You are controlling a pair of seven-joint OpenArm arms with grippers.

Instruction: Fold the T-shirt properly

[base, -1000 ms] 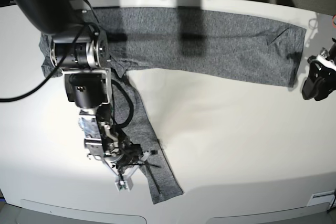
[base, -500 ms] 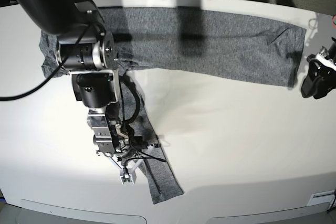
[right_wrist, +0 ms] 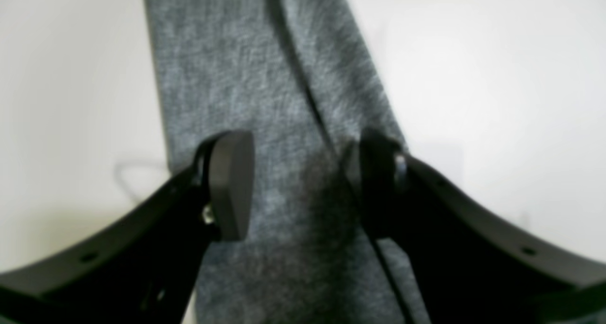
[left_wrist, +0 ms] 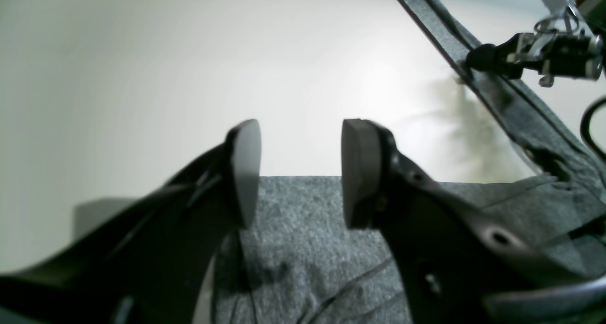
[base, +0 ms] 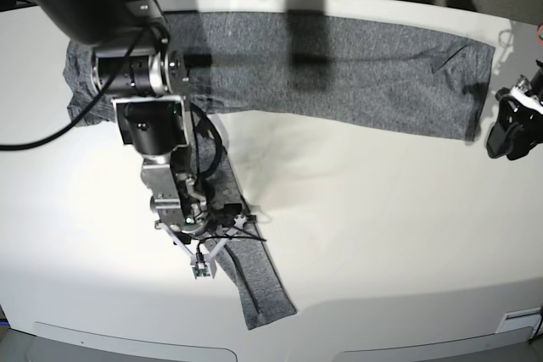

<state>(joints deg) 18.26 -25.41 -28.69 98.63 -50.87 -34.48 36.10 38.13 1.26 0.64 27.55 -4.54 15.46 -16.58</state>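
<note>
grey soft t-shirt [base: 339, 69] lies long across the far side of the white table [base: 382, 235], one sleeve running toward the near edge under the right gripper [right_wrist: 298, 191], fingers apart above it, while the left gripper [left_wrist: 300, 172] waits partly open at the hem.

Heather-grey T-shirt [base: 339, 65] flat, sleeve outstretched
</note>
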